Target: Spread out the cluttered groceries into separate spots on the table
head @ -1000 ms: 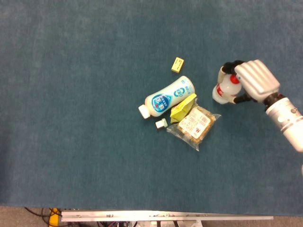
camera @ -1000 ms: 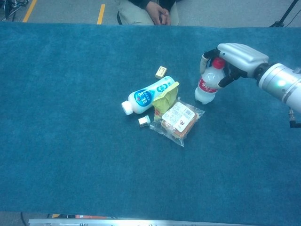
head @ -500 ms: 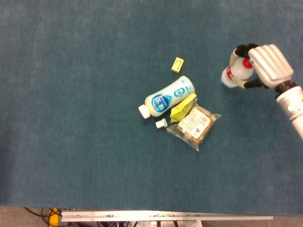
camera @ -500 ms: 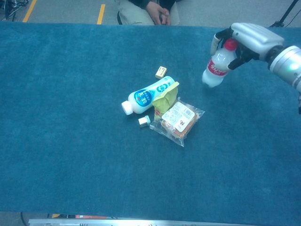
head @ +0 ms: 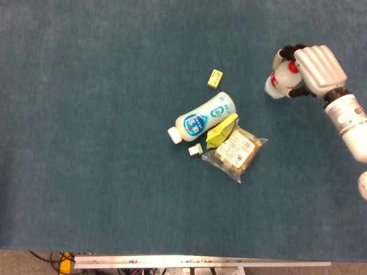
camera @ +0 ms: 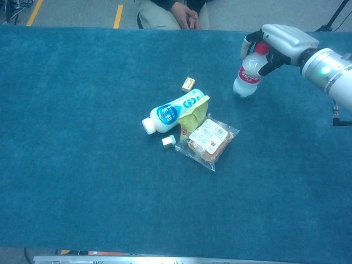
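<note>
My right hand (head: 316,70) (camera: 281,39) grips a small clear bottle with a red cap and red label (head: 278,82) (camera: 247,74) by its top, at the far right of the table, tilted, its base close to the cloth. The remaining cluster lies mid-table: a white and blue milk bottle (head: 200,118) (camera: 171,110) on its side, a yellow carton (head: 221,129) (camera: 192,114) against it, a clear bag of pastries (head: 235,150) (camera: 207,138), and a small white cube (head: 195,150) (camera: 168,141). A small yellow block (head: 215,78) (camera: 188,84) lies apart, behind the milk bottle. No left hand shows.
The blue cloth table (head: 86,143) stretches wide to the left and front of the cluster. A seated person (camera: 176,12) is beyond the far edge. The table's front edge rail (head: 200,262) runs along the bottom.
My right hand carried the red-capped bottle away from the cluster toward the far right, lifting it; in the last half second it shifted slightly left and lowered.
</note>
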Available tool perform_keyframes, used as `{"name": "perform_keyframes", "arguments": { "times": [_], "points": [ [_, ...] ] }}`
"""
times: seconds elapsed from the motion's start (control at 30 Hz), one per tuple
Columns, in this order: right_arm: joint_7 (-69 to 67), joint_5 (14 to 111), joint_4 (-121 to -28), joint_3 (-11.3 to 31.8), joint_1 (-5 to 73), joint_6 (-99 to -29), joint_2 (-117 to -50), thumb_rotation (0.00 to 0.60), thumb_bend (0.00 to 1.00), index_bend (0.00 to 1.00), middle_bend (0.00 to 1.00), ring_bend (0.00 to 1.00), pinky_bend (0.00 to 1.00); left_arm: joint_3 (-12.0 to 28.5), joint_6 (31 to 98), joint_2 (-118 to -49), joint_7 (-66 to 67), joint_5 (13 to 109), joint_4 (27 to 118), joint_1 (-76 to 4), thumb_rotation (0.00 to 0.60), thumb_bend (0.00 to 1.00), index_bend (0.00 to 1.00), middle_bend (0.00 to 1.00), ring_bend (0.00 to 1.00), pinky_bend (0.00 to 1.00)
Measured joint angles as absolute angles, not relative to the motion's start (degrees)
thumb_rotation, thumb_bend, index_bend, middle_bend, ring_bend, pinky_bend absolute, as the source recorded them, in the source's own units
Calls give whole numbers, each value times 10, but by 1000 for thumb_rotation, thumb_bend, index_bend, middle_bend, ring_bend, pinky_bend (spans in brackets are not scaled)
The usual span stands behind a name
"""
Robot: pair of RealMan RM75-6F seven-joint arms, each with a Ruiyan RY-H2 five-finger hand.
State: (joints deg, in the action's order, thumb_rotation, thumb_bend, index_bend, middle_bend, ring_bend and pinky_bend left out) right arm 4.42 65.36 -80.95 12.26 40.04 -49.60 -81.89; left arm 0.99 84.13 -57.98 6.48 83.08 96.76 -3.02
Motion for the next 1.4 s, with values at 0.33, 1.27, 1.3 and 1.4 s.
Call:
{"name": "perform_keyframes", "arguments": {
  "times": [0.33,1.27,1.3,1.4],
  "points": [
    [34,660,-838,119,395,-502,-800,600,247,122,308,270,443,11,836,-584,60,832,960,-33,600,441,375,348,269,217],
    [19,882,-1043,61,368,-577,-682,600,0,120,297,240,398,12,842,-574,58,834,963,-31,600,441,375,348,269,217],
    [29,883,-1045,58,369,-572,-682,600,0,120,297,240,398,11,842,-574,57,835,962,-30,600,441,375,348,269,217],
    [64,881,-1048,53,376,-557,-688,600,0,120,297,240,398,10,844,-573,54,836,961,-28,600,441,375,348,269,217]
  ]
}}
